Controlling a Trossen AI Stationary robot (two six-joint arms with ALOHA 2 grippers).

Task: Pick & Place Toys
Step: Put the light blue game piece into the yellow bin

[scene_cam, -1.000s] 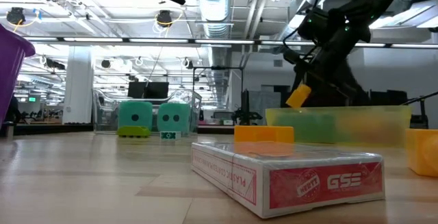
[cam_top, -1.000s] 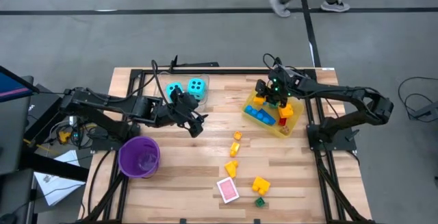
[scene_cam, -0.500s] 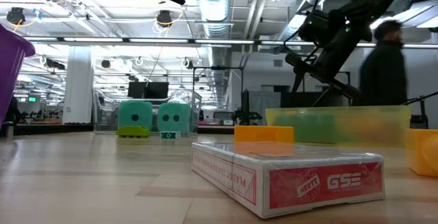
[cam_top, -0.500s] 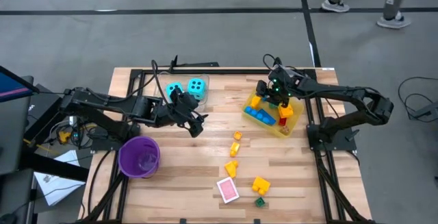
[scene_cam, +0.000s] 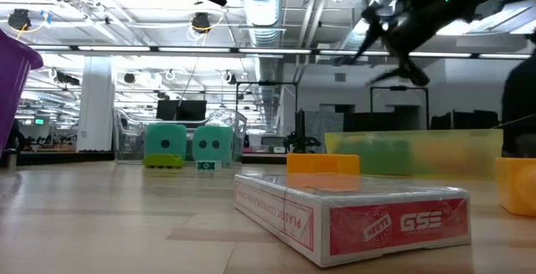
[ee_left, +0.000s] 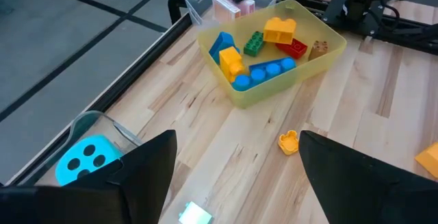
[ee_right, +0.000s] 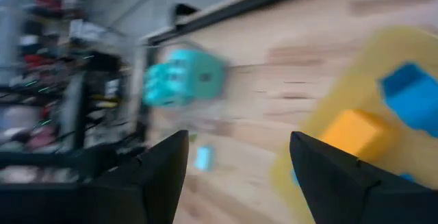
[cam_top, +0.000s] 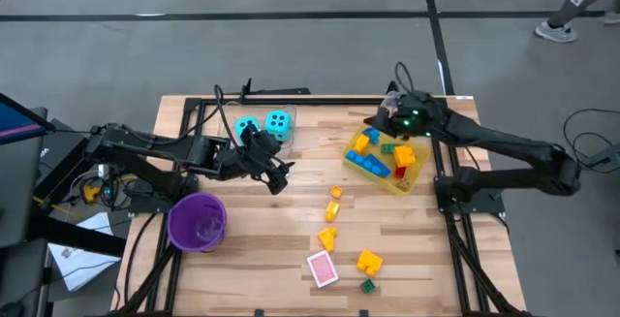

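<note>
Yellow brick just dropped into bin at 2 o'clock; right gripper lifting away, fingers released. Left gripper fingers open, idle.

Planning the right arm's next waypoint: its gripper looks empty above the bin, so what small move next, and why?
Probably draw the right gripper, open and empty over the yellow plastic bin, up and back toward its own base. Bricks already lie in the bin; the yellow one was just released there.
</note>
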